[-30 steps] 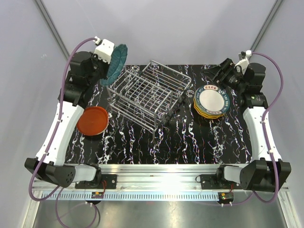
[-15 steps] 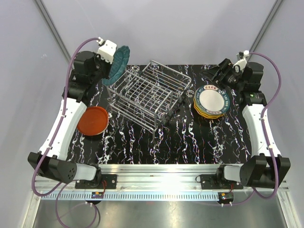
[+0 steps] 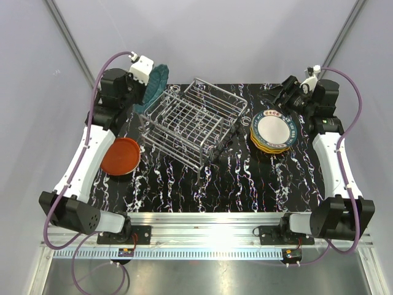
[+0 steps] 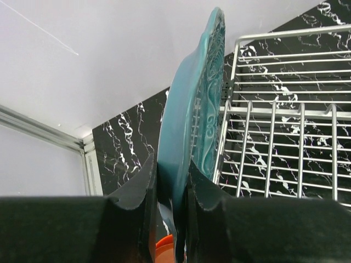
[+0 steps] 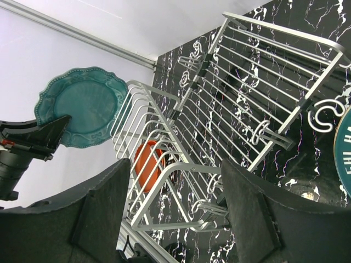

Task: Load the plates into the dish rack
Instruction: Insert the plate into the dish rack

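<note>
Because a plate has to enter the upright slots edge-first, the left tool (image 4: 170,182) is clamped on the rim of the teal plate (image 4: 193,109). It holds the plate on edge, off the table (image 3: 245,178), with its lower edge in the slots at the far-left end of the dish rack (image 3: 190,120). The right tool (image 5: 178,216) hovers at the far right with its jaws spread wide and nothing between them. It is near the stack of plates (image 3: 274,130), probably waiting its turn.

By count:
- one rack, with the teal plate's edge in its end slots
- one teal plate held in the rack's end slots
- one red-orange plate (image 3: 120,156) lying flat on the table, left of the rack
- one stack right of the rack, with a cream face on top and yellow rims below; I cannot tell how many plates it holds
</note>
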Robot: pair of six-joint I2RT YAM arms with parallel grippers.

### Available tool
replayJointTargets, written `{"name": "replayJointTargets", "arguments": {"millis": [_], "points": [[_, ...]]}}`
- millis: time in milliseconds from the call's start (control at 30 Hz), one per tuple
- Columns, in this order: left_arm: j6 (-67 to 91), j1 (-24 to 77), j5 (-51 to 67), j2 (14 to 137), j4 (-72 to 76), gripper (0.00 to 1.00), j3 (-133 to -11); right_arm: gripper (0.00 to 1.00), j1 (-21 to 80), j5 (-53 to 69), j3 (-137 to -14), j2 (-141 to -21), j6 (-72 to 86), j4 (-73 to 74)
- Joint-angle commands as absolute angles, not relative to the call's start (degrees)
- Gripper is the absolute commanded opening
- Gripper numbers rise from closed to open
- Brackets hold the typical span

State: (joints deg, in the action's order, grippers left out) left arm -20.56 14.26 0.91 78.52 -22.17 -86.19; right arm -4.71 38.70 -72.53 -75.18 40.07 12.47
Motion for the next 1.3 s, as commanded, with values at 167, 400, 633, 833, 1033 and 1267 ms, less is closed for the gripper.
{"name": "replayJointTargets", "arguments": {"millis": [167, 400, 633, 833, 1033, 1267], "points": [[-18.5, 13.8, 1.7, 77.0, -8.4, 0.14, -85.1, 0.74, -4.7, 40.0, -75.2, -75.7, 38.9, 12.0], [-17.7, 13.8, 1.3, 78.3, -8.6, 0.27, -85.5, 0.74, -4.7, 40.2, -75.1, -75.8, 38.8, 12.2], [-17.2, 13.8, 0.3, 79.2, -9.0, 0.42, -85.7, 0.74, -4.7, 40.1, -75.0, -76.4, 38.8, 12.3], [-16.9, 13.7, -1.1, 79.4, -9.1, 0.59, -86.3, 0.74, -4.7, 40.2, -74.9, -76.6, 38.7, 12.2], [-14.9, 13.7, -2.3, 78.3, -10.3, 0.85, -88.7, 0.75, -4.7, 40.1, -75.1, -76.2, 38.3, 12.8], [-13.6, 13.7, -5.6, 72.1, -9.8, 0.99, -90.8, 0.75, -4.7, 39.6, -74.9, -74.8, 37.9, 14.2]]}}
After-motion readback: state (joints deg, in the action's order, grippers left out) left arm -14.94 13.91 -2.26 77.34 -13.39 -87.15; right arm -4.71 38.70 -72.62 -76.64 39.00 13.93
